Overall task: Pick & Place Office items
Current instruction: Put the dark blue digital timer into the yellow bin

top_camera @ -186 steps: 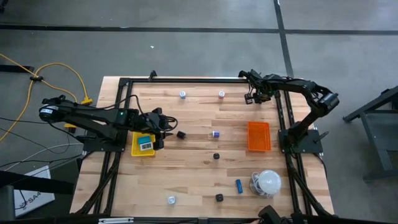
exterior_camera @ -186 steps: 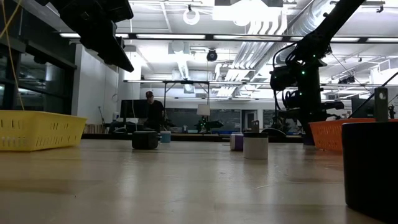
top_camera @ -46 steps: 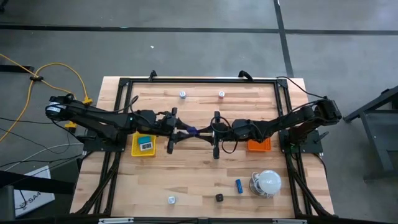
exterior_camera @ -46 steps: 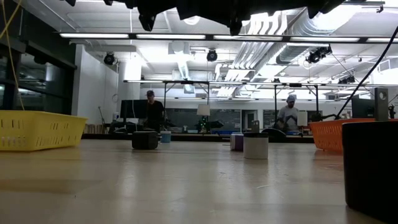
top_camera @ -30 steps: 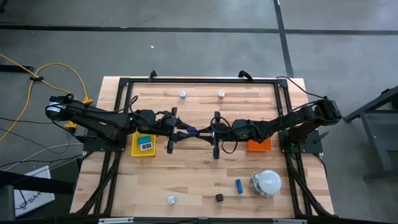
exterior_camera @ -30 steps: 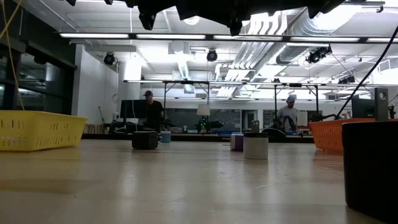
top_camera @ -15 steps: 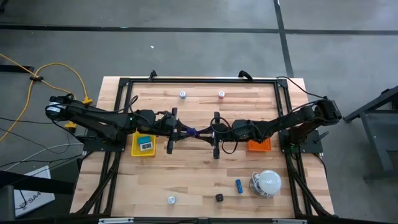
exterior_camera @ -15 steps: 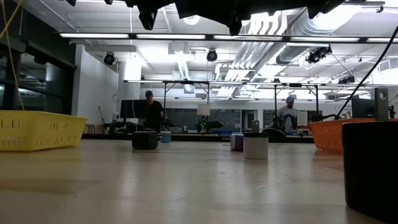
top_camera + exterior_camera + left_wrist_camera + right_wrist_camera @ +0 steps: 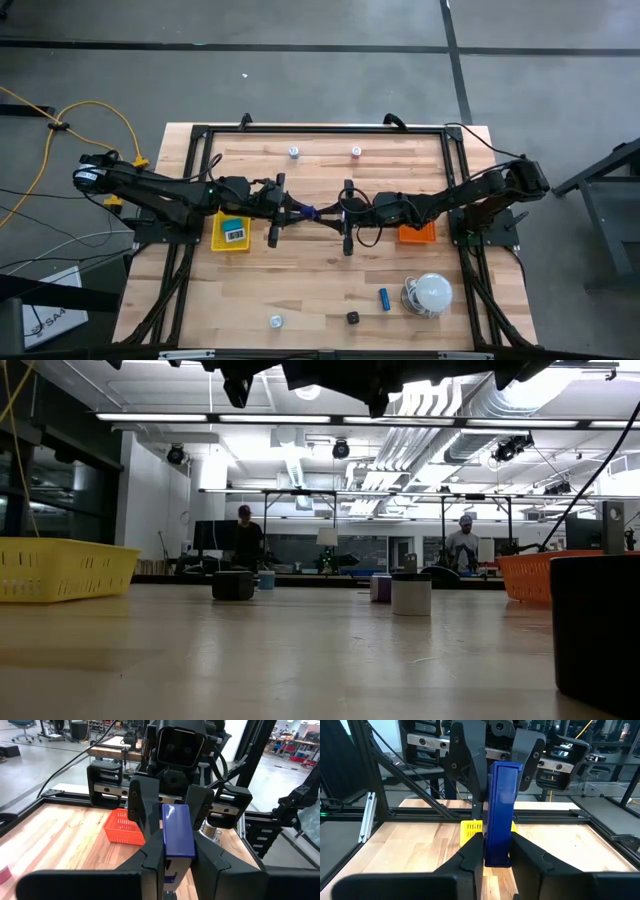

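left pincer (image 9: 300,212) | right pincer (image 9: 322,213) | both meet at blue stick (image 9: 311,212)

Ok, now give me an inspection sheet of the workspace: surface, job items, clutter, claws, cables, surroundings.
Surface: wooden table, nothing spilled.
Job's things: dark blue stick in the air at mid-table; loose blue stick, black block, white round bits on the table.
Clutter: white dome; yellow tray; orange tray.
Claws: left claw shut on the dark blue stick; right claw at its other end.
Cables: yellow cable on the floor.
Surroundings: two people far behind.
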Tool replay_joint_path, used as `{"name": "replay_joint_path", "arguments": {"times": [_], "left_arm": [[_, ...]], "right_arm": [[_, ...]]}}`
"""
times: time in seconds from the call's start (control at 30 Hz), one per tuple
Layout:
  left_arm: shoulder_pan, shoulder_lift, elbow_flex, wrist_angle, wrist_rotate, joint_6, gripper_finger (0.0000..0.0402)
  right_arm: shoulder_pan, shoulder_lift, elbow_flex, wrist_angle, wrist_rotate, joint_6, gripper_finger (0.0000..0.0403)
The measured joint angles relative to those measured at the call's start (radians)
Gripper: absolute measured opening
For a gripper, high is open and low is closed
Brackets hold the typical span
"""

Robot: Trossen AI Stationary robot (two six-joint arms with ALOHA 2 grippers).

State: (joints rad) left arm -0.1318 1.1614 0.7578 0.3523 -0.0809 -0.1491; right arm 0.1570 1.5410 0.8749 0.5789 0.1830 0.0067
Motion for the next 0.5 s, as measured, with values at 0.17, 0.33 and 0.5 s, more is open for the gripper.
{"name": "replay_joint_path", "arguments": {"times": [0.17, 0.33, 0.5], "left_arm": [[0.0, 0.0, 0.0, 0.0, -0.002, 0.002, 0.006], [0.0, 0.0, 0.0, 0.0, -0.001, 0.002, 0.006], [0.0, 0.0, 0.0, 0.0, 0.024, -0.018, 0.006]], "right_arm": [[0.0, 0.0, 0.0, -0.001, 0.001, 0.0, 0.0096], [0.0, 0.0, 0.0, -0.001, 0.001, 0.0, 0.0113], [0.0, 0.0, 0.0, -0.001, -0.003, -0.001, 0.0128]]}}
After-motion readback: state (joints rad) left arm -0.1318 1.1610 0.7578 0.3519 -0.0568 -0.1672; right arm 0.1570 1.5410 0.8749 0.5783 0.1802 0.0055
